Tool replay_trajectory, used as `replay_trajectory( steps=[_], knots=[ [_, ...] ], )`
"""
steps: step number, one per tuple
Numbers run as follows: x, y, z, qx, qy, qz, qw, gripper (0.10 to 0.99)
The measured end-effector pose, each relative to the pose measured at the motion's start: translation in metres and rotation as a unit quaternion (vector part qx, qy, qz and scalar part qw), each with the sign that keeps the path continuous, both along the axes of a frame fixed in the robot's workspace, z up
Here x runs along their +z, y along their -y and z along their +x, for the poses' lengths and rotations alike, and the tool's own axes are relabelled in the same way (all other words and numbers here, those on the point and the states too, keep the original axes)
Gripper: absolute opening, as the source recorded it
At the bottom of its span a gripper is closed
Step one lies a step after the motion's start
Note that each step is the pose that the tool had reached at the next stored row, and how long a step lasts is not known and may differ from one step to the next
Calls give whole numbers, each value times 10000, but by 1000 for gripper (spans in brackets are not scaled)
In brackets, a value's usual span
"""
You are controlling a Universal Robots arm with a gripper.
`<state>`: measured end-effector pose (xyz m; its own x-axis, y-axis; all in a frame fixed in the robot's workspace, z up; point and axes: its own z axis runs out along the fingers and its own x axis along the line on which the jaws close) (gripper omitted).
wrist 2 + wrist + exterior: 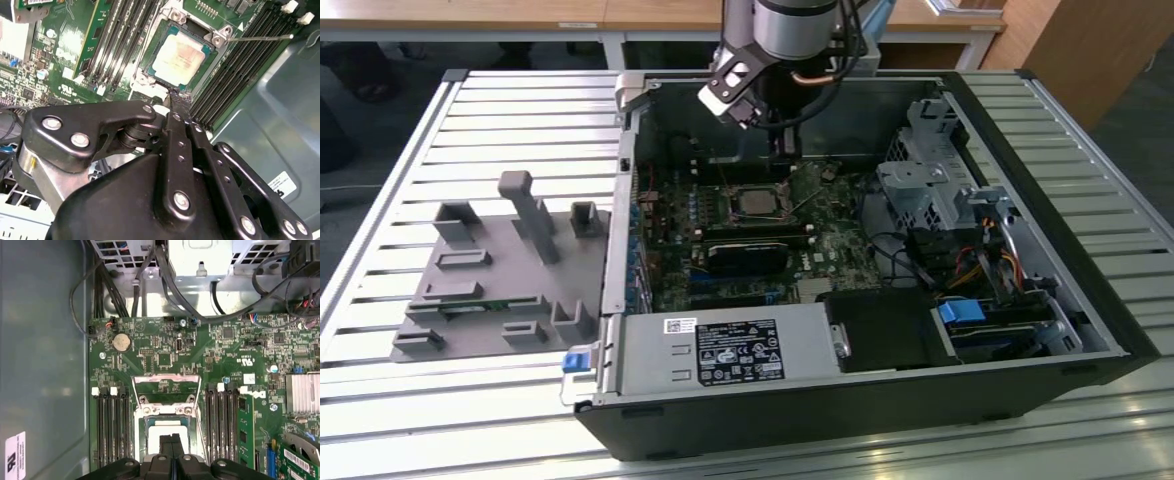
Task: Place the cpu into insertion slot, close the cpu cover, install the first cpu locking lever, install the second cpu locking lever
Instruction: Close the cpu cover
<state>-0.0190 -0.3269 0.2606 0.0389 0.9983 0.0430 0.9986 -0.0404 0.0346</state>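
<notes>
The slatted metal surface (467, 420) carried the open computer case (854, 415), lying on its side so that I could bring the arm straight down onto the board. At nine o'clock of the case in the exterior view sat a grey fixture tray (494, 280), well apart from the work. Inside the case the green motherboard (235, 340) lay flat and face-up, with the arm coming in from twelve o'clock.

The end effector (171, 439) was clenched. In both wrist views its two black fingers met along a thin seam, and I saw nothing pinched between them. I judged that it was closed to make a narrow tip for working around the cpu socket.

The cpu cover (167, 385) lay swung open and flat beyond the socket, with green board visible through its square window. That left the insertion slot (152, 70) exposed. The cpu (180, 57) was already seated in the slot with its silvery top up and looked level, so I took the placing step as done and the cover as not yet closed.

In the exterior view the chip sat just toward six o'clock of the fingertips. In the first wrist view the tips hung over its near edge, but I could not tell whether they touched it. A thin locking lever (260, 36) stood out sideways from one socket corner, unlatched.
</notes>
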Motion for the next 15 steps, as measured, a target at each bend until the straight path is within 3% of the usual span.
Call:
replay_trajectory(
  steps=[11,15],
  knots=[
    [3,0,221,146,-37,22,9999,106],
    [29,0,263,153,-43,24,9999,106]
  ],
)
